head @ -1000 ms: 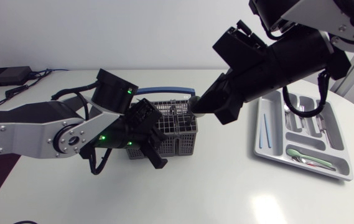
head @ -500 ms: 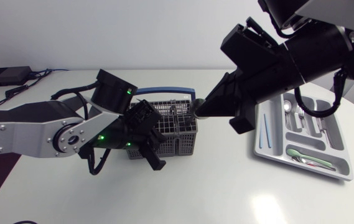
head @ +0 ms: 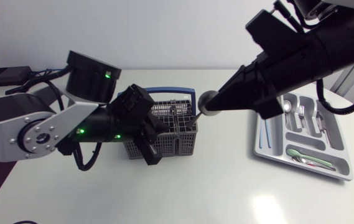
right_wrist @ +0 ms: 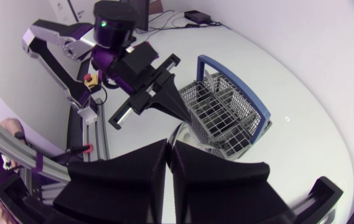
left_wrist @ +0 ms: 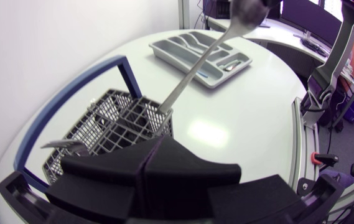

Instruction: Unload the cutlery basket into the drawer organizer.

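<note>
Cutlery basket [head: 175, 129]: spoon [head: 208, 102] handle tip inside.
Our R gripper [head: 220, 104] clenches spoon's bowl end; L gripper [left_wrist: 153, 146] fingers closed, raised above basket, mid-table.

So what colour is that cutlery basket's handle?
Blue handle; the right wrist view shows it best.

Had the left arm [head: 37, 127] entering at the left edge of the head view, silver-grey links low, black wrist angled toward the centre, green lights lit along it. Carried the left gripper [head: 150, 154] just left of centre, pointed downward, its wedge fingers [left_wrist: 186, 165] pressed flat together. Had the right arm [head: 326, 50] coming in from the upper right corner, slanting down and left. Held the right gripper [head: 221, 102] near centre, fingers [right_wrist: 133, 171] all but meeting, pinching a spoon [head: 206, 102] at the tips.
</note>
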